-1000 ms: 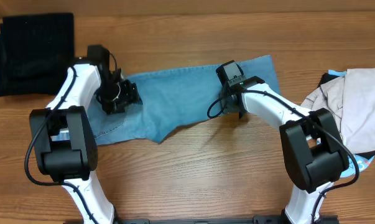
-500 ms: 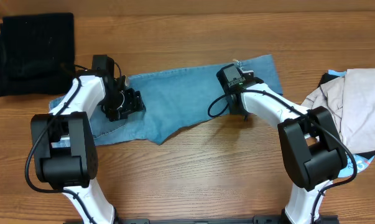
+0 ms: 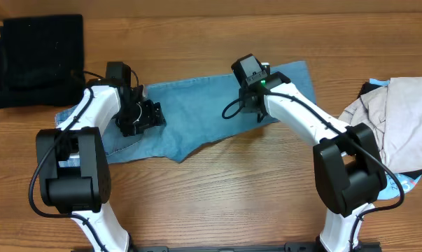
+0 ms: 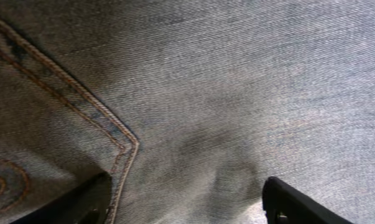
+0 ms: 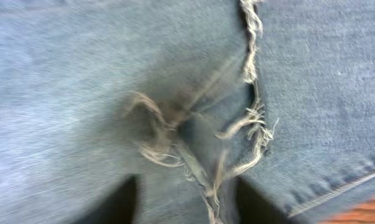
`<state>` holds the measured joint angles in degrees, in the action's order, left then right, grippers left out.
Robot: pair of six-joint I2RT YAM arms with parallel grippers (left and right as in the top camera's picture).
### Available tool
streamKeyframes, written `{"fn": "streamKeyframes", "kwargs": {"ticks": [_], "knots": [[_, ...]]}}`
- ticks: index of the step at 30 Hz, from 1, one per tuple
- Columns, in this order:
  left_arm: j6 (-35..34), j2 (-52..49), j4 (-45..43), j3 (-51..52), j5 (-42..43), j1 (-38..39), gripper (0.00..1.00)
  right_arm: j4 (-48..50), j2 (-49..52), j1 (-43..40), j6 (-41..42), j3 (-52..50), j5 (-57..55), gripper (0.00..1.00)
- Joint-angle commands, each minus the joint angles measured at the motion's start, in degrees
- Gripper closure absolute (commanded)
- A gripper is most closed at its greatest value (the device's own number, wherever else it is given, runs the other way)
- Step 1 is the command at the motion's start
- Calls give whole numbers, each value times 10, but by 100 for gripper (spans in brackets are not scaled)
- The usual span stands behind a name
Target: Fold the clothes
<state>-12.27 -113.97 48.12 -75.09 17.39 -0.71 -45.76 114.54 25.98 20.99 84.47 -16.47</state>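
The clothes are chiefly a light blue pair of jeans [image 3: 197, 115] lying flat across the middle of the table. My left gripper [image 3: 146, 115] is low over the jeans' left part. In the left wrist view its fingers [image 4: 299, 205] stand wide apart, open, beside a stitched pocket corner [image 4: 122, 146]. My right gripper [image 3: 256, 110] hovers over the jeans' right part. The right wrist view shows it open [image 5: 184, 202], with a frayed rip [image 5: 249, 134] running down between its fingers [image 5: 112, 202].
A folded black garment [image 3: 39, 59] lies at the back left corner. A beige garment [image 3: 399, 119] is heaped at the right edge over something black [image 3: 368, 87]. Bare wood [image 3: 217, 196] stretches in front of the jeans.
My right arm has swung up and to the left along the jeans. The left gripper has shifted slightly right over the pocket area.
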Motion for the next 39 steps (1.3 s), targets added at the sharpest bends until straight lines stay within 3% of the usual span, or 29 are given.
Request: {"fn": "streamKeyframes", "kwargs": {"ticks": [1, 6, 10, 15, 21, 30, 33, 34, 38, 39], "knots": [[21, -38, -2, 31, -26, 4, 17, -12, -1, -11, 0, 24, 14, 0], [31, -38, -1, 31, -26, 4, 12, -30, -2, -101, 28, 27, -11, 0], [31, -38, -2, 31, -25, 4, 11, -11, 3, -239, -100, 27, 209, 0], [31, -38, -4, 31, -25, 4, 8, -10, 6, -339, -155, 26, 332, 3], [31, -38, -3, 31, -24, 4, 1, -9, 46, -334, -155, 25, 363, 2], [31, -38, -7, 31, -24, 4, 0, 2, 67, -334, -155, 11, 400, 5], [31, -38, -6, 31, -24, 4, 0, 2, 89, -333, -152, 10, 423, 31], [31, -38, -6, 31, -24, 4, 0, -1, 93, -333, -150, 10, 421, 48], [31, -38, -6, 31, -24, 4, 0, -11, 93, -334, -136, 10, 408, 92], [31, -38, -6, 31, -24, 4, 0, -14, 93, -335, -108, 10, 381, 96]]}}
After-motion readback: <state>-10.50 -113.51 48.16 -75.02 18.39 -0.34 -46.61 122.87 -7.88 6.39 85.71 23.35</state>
